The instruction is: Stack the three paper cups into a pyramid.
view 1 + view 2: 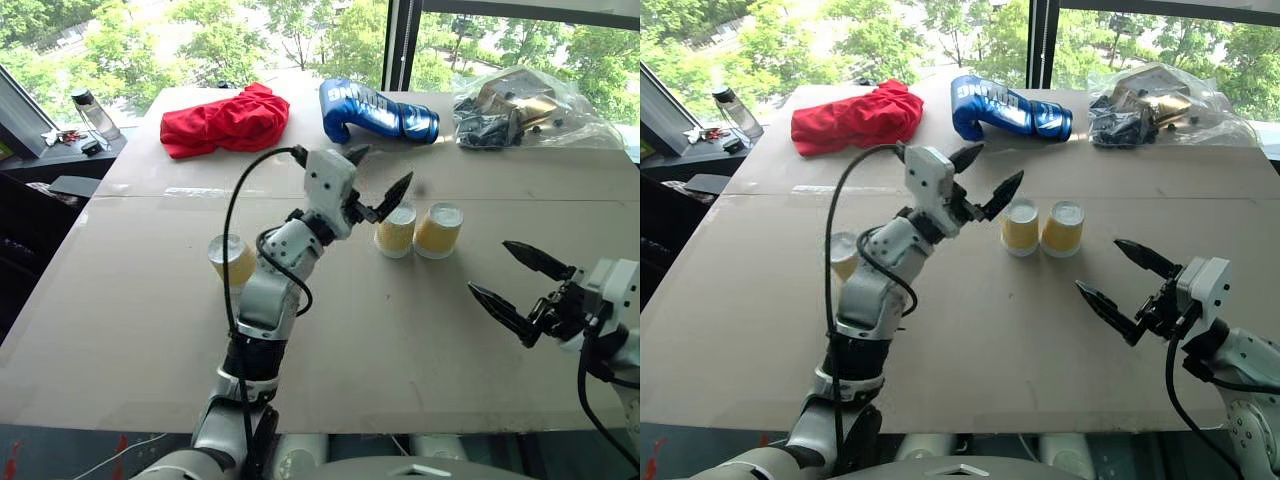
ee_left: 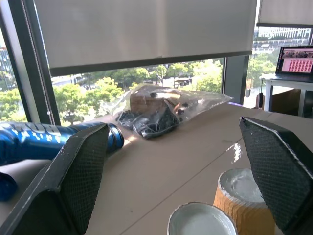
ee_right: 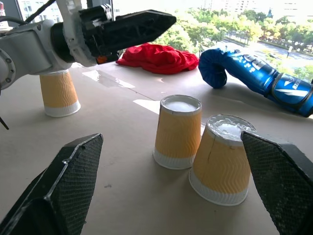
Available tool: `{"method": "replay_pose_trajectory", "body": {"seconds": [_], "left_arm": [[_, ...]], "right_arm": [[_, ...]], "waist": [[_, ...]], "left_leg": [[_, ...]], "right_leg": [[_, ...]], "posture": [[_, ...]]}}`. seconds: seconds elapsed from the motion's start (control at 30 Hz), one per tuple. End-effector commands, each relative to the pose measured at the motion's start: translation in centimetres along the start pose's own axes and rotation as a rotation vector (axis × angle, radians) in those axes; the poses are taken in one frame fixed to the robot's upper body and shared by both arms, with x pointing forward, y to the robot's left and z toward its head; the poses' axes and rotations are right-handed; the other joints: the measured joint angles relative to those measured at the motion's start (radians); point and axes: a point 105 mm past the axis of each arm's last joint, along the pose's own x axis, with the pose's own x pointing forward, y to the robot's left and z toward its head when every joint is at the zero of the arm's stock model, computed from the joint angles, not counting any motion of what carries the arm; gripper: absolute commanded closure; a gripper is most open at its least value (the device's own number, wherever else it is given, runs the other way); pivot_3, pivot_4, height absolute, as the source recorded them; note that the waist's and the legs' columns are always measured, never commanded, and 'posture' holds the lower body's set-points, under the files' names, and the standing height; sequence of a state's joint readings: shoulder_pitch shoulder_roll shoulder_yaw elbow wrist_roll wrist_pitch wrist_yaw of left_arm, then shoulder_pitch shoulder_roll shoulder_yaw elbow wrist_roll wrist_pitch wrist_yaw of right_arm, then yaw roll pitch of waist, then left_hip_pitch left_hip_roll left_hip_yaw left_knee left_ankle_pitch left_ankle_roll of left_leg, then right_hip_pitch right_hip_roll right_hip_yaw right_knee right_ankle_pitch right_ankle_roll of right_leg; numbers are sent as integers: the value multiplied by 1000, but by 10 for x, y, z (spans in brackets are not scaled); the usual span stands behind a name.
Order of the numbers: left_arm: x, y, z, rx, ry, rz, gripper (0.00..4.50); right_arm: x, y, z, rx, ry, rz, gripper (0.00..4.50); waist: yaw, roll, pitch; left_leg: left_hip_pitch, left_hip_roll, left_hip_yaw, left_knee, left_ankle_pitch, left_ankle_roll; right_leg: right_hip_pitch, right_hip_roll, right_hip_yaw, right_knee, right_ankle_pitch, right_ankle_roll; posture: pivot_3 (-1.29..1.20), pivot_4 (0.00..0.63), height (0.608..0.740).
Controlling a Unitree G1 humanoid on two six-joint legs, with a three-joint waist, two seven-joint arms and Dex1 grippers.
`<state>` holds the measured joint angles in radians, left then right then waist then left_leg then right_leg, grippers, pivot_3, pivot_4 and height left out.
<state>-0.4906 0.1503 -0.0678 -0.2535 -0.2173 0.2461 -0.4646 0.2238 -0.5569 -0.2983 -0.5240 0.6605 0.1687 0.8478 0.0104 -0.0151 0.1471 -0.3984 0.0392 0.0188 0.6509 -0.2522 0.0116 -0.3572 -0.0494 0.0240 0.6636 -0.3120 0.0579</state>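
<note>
I see two paper cups (image 1: 396, 231) (image 1: 438, 230) standing upside down side by side near the middle of the bench (image 1: 140, 320), so close they look to be touching at the base, though I cannot be sure. The third cup (image 3: 59, 94) stands upside down too, well apart from the pair on my left side, partly hidden behind the left forearm in the head views. My left claw (image 1: 380, 185) hangs in the air just above and to the left of the pair, its two black fingers spread apart with nothing between them. My right claw (image 1: 520, 285) hovers low over the bench off to the right of the pair, fingers also wide apart and empty, pointing toward the cups. Along the far edge of the bench lie a red cloth (image 1: 225, 121), a blue boxing glove (image 1: 378, 111) and a clear plastic bag (image 1: 520, 107) with dark parts inside.
</note>
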Motion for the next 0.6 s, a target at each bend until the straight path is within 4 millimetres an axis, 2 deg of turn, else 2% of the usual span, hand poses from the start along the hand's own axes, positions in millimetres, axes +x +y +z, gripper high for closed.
{"method": "replay_pose_trajectory", "body": {"seconds": [0.03, 0.13, 0.2, 0.27, 0.4, 0.5, 0.6], "left_arm": [[-31, 27, 22, 78, 13, 158, 137], [-63, 45, 31, 163, 63, 303, 137], [-98, 52, 33, 222, 123, 449, 137], [-129, 43, 27, 242, 203, 519, 137], [-170, 31, 10, 194, 339, 654, 137], [-189, 26, -3, 164, 400, 709, 137], [-196, 28, -14, 165, 436, 727, 137]], "right_arm": [[7, 4, 12, -2, -62, 75, 0], [13, 7, 15, 16, -81, 136, 0], [18, 11, 15, 25, -89, 195, 0], [20, 11, 13, 31, -90, 227, 0], [18, 11, 9, 48, -80, 284, 0], [15, 12, 5, 50, -65, 325, 0], [10, 13, 2, 62, -56, 351, 0]], "waist": [[-1, 0, 0], [-9, 0, 0], [-5, -1, 0], [-9, -1, 0], [2, -2, 1], [6, -2, 1], [3, -2, 1]], "left_leg": [[0, 0, 0, 0, 0, 0], [0, 1, 0, 0, 0, 0], [0, 1, -1, 0, 0, 1], [0, 2, 0, 0, -2, 3], [0, 2, -1, 0, -2, 3], [2, 1, -4, 1, -2, 4], [7, 1, -4, 1, -2, 4]], "right_leg": [[0, 0, 0, 0, 0, 0], [0, 0, 1, 0, 0, 0], [0, 0, 0, 0, 0, 0], [0, -2, 0, -1, 0, 0], [1, -4, 1, -2, 0, 0], [5, -4, -1, -1, 0, -1], [10, -4, -1, -1, 0, -1]], "posture": [[0, 150, 740], [0, 150, 740], [0, 150, 740], [0, 150, 740], [0, 150, 740], [0, 150, 740], [0, 150, 740]]}}
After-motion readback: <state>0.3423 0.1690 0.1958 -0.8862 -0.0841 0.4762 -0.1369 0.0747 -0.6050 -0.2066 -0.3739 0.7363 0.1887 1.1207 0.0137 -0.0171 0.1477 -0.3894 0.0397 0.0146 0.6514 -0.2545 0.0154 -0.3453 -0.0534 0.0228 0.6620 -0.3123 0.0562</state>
